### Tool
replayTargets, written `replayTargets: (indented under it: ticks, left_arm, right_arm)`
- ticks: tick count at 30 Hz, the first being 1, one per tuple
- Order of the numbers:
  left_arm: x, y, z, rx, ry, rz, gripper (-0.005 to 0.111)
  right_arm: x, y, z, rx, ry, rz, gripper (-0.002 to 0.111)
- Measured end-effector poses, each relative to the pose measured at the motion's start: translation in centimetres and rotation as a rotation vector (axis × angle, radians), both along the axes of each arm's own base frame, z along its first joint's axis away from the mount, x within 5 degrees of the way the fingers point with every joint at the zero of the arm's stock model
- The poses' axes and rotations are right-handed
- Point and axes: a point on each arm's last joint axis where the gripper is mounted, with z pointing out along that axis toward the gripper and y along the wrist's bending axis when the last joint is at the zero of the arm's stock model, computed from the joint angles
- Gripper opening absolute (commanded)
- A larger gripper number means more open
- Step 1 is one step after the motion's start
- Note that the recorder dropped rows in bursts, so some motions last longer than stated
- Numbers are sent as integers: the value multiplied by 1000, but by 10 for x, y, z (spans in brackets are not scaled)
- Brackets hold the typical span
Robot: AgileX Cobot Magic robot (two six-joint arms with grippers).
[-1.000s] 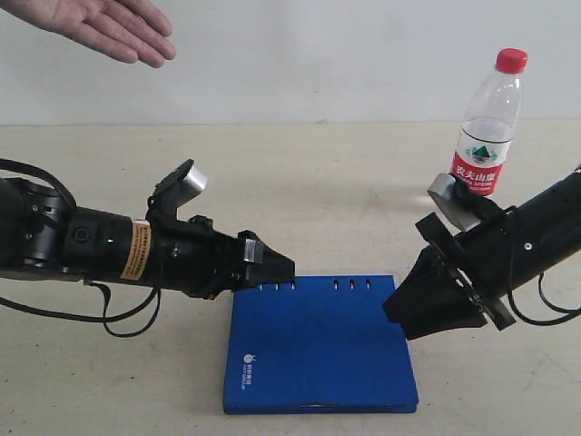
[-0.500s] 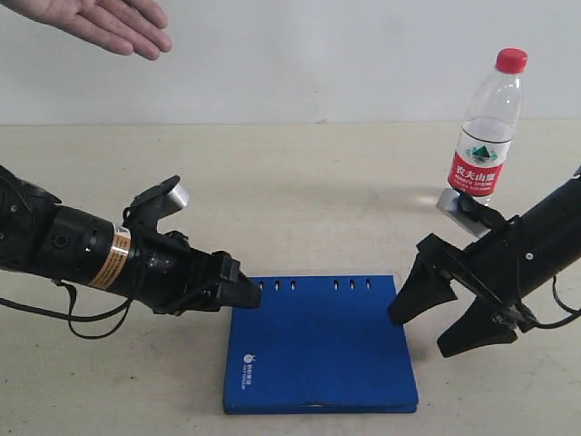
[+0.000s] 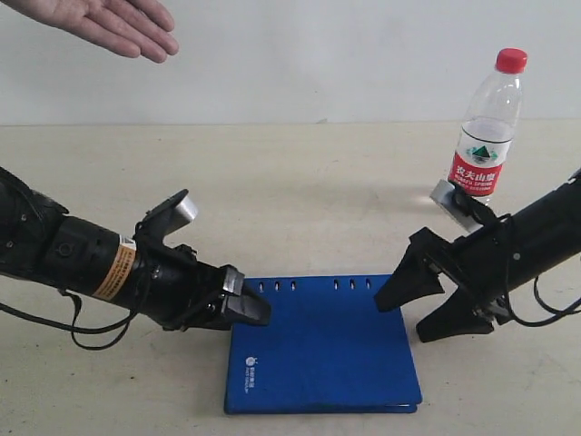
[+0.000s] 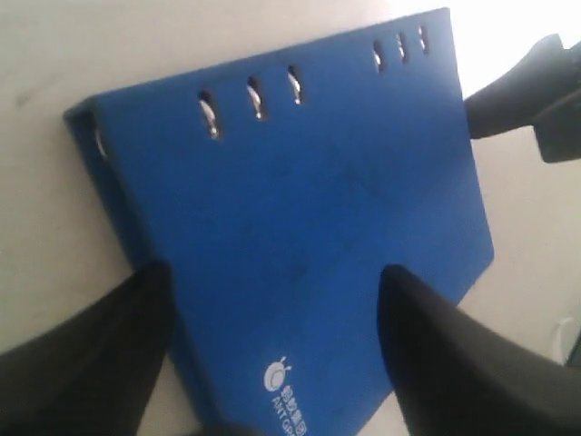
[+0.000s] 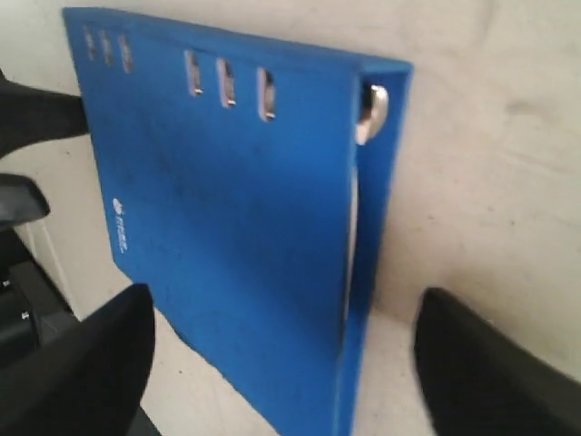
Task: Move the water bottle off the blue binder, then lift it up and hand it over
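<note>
The water bottle [image 3: 487,127], clear with a red cap and a red-and-white label, stands upright on the table at the back right, off the blue binder [image 3: 322,350]. The binder lies flat near the front. My left gripper [image 3: 257,311] is low at its left edge near the spine holes. In the left wrist view that gripper [image 4: 274,271] is open, its fingers straddling the blue binder [image 4: 300,200]. My right gripper [image 3: 406,318] is open at the binder's right edge. In the right wrist view the gripper [image 5: 286,298] spans the side of the blue binder [image 5: 227,209]. Neither holds anything.
An open human hand [image 3: 109,23] hovers palm up at the top left. A pale wall stands behind the beige table [image 3: 300,200]. The right arm's body lies just in front of the bottle. The opposite gripper's dark fingers [image 4: 517,91] show past the binder.
My right gripper has opened wide and come down towards the binder's right edge. My left gripper has dropped lower and edged onto the binder's left edge. The bottle has not moved.
</note>
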Motion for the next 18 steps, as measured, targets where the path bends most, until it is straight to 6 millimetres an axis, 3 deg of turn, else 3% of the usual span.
replayTargets:
  ticks: [9, 15, 18]
  left_arm:
    - [-1, 0, -4, -38, 13, -29, 61]
    - [-6, -11, 5, -202, -22, -134, 61]
    - [-9, -15, 8, -242, -30, -166, 61]
  right_arm:
    - [-2, 6, -15, 174, 30, 49, 67]
    - [1, 11, -11, 227, -13, 27, 36]
    - [2, 13, -3, 243, -33, 25, 34]
